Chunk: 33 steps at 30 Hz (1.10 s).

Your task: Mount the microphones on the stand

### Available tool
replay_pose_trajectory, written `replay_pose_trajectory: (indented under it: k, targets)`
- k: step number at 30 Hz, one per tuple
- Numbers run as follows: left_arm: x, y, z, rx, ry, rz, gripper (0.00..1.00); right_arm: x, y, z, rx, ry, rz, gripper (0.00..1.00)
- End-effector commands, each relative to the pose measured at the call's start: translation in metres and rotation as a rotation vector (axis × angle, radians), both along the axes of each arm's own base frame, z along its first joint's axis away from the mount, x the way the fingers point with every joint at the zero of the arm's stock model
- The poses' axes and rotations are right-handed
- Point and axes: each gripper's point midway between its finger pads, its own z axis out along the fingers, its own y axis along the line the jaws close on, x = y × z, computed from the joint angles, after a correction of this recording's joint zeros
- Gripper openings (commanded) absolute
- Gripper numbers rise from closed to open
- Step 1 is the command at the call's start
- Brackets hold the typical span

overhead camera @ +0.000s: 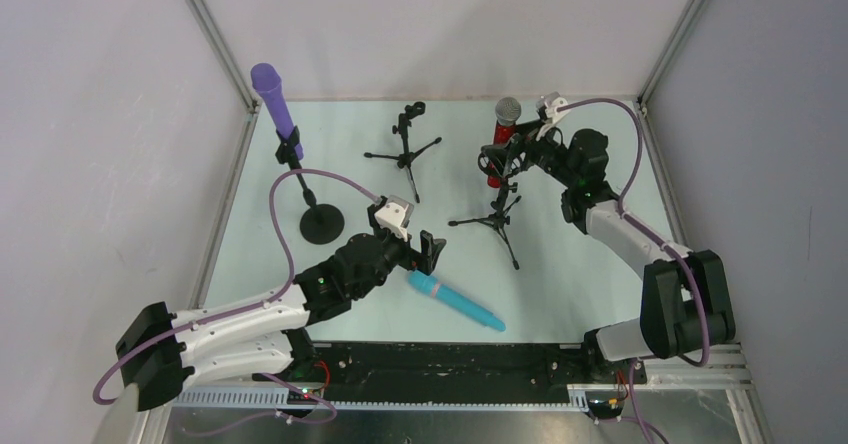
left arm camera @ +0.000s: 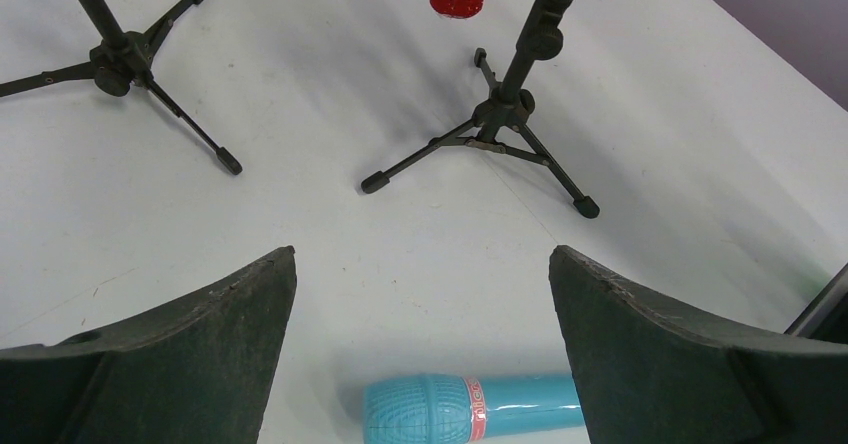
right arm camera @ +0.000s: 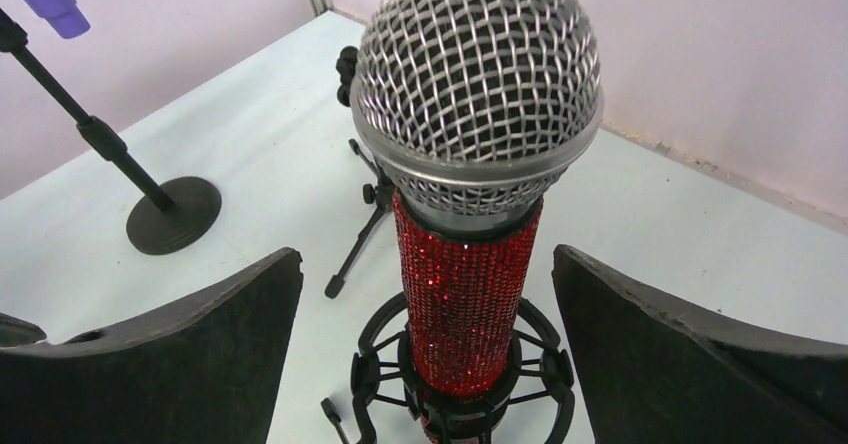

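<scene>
The right wrist view alone showed the red mic upright in its mount, untouched inside the wide right hand, while the left wrist view showed the teal mic lying on the worktop, bottom centre, below the wide left hand.

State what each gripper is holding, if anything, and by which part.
Nothing is held. The right gripper stands open around the red microphone, not touching it; the left gripper hangs open near the teal microphone on the table.
</scene>
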Motion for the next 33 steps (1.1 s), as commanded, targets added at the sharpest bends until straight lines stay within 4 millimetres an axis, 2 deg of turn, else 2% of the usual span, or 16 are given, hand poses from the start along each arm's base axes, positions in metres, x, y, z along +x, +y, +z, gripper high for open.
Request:
replay_pose_trajectory:
  k: [1, 8, 14, 20, 27, 33]
  targets:
    - [0.003, -0.006, 0.029, -0.073, -0.039, 0.001, 1.0, -0.006, -0.005, 0.033, 0.039, -0.077, -0.025, 0.99]
    - [0.004, -0.006, 0.029, -0.059, -0.045, 0.0, 1.0, -0.017, -0.014, 0.051, 0.077, -0.073, -0.068, 0.99]
    - [0.006, -0.004, 0.03, -0.043, -0.063, 0.008, 1.0, -0.026, -0.032, 0.057, 0.159, 0.012, -0.189, 1.0]
    - [0.007, -0.002, 0.029, -0.031, -0.07, 0.016, 1.0, -0.043, -0.042, 0.049, 0.208, 0.129, -0.247, 1.0]
    - [0.006, 0.001, 0.031, -0.033, -0.079, 0.021, 1.0, -0.081, -0.043, 0.046, 0.299, 0.185, -0.225, 0.99]
    - [0.005, 0.007, 0.032, -0.031, -0.096, 0.028, 1.0, -0.098, -0.046, 0.023, 0.255, 0.279, -0.251, 1.0]
